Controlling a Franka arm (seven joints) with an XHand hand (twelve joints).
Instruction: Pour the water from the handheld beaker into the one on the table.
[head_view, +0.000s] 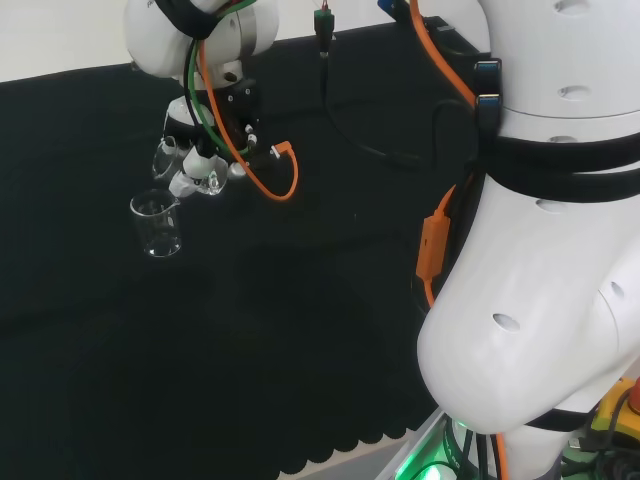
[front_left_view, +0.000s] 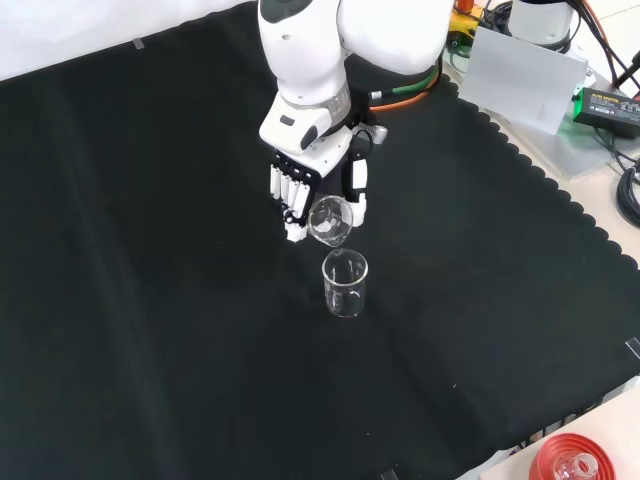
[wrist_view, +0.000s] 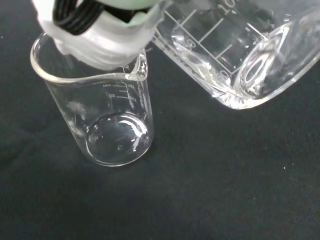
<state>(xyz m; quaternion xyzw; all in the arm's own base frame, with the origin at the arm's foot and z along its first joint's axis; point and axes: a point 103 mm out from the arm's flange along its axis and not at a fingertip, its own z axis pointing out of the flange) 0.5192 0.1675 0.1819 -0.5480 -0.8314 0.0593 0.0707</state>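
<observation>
You are holding the handheld beaker (front_left_view: 329, 220) with the fingers (front_left_view: 292, 200) curled round its wall; the hand (head_view: 205, 172) is hanging just above the bench (front_left_view: 150, 300). In the wrist view that beaker (wrist_view: 235, 55) is lying well over on its side, and a shallow film of water seems to be sitting along its lower wall, though clear glass makes this hard to confirm.

The receiving beaker (front_left_view: 345, 284) is standing upright on the cloth just below and in front of the fingertips, in the front view. Its spout (wrist_view: 142, 70) is turned toward the held glass, and it looks empty or nearly so.

Judgement: you are at the start of the pour, tipped but with nothing visibly falling. The next move calls for bringing the held lip directly over the open mouth below, then tipping further, slowly, so the stream lands inside the rim.

An orange cable (head_view: 283, 180) is looping beside the wrist, on the far side from the fingers and clear of both glasses. Nothing is standing between the two beakers. The main risk is spilling short onto the cloth.
</observation>
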